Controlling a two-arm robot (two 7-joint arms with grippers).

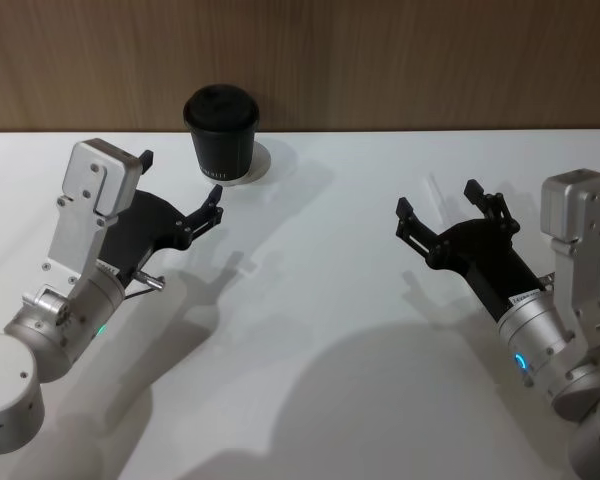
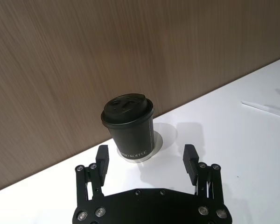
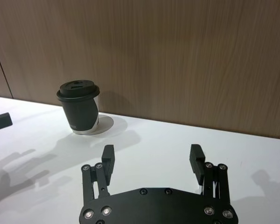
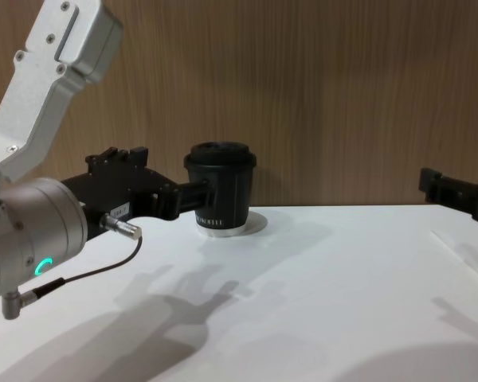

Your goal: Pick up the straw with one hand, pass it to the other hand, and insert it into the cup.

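I have two grippers. My left gripper point(image 1: 180, 180) is on the left, just in front of the small black paper cup with a black domed lid point(image 1: 221, 130). Its fingers are spread wide and hold nothing. One fingertip is very near the bottom of the cup, but I think they are not touching. My right gripper point(image 1: 437, 198) is on the right, well apart from the cup. Its fingers are spread wide too, and they are empty.

The cup stands upright at the far side of the flat white table point(image 1: 330, 330), close to the brown wood wall point(image 1: 380, 60). The long thin white straw point(image 2: 266, 108) lies flat on the table, to the right of the cup. It is hard to see, because it is white on white.

Here is what could go wrong. The straw is thin and lies flat, so my fingers could close on nothing or push it away. They could bump the table if I go too low. It could slip and fall when I pass it across. My left gripper is so close to the cup that a small move could knock the cup over. The hole in the lid looks tiny, so the straw could miss it.

I count one cup, one straw, two grippers and one table.
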